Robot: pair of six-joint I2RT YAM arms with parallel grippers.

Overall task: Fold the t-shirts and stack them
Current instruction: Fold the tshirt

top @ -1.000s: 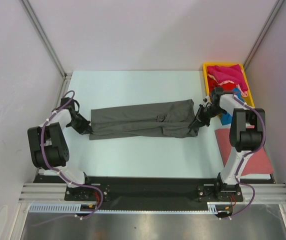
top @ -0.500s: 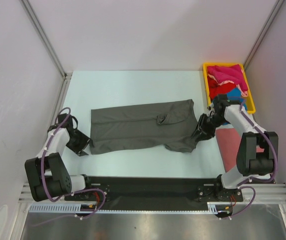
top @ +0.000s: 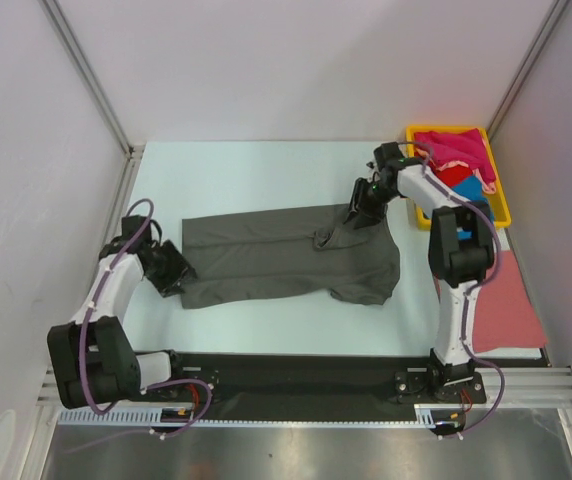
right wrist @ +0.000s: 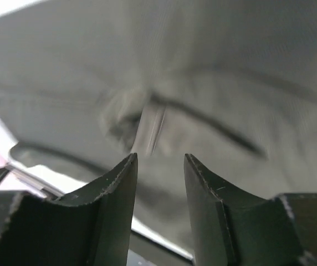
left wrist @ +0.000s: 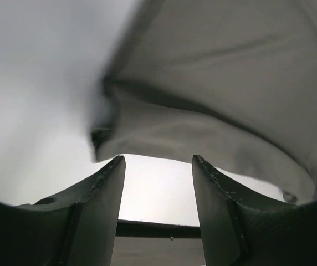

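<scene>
Both pairs of jaws stand parted with nothing between them. The left gripper [left wrist: 156,160] faces a rolled hem edge just ahead, and the right gripper [right wrist: 159,158] hangs over a creased seam. From above, the dark grey t-shirt [top: 276,255] lies flattened lengthwise in the middle of the table [top: 256,180], with the left gripper at its 8 o'clock corner and the right gripper at its 1 o'clock corner. The cloth looks light and limp and likely to sag and drag. I judge it best pinched at corners or doubled hems, catching both layers, and lifted evenly from both ends. At the table's 1 o'clock the yellow tray [top: 446,127] holds a magenta shirt [top: 458,148], a red shirt [top: 448,176] and a blue shirt [top: 486,186]. A salmon-pink shirt [top: 514,310] lies at 4 o'clock.
</scene>
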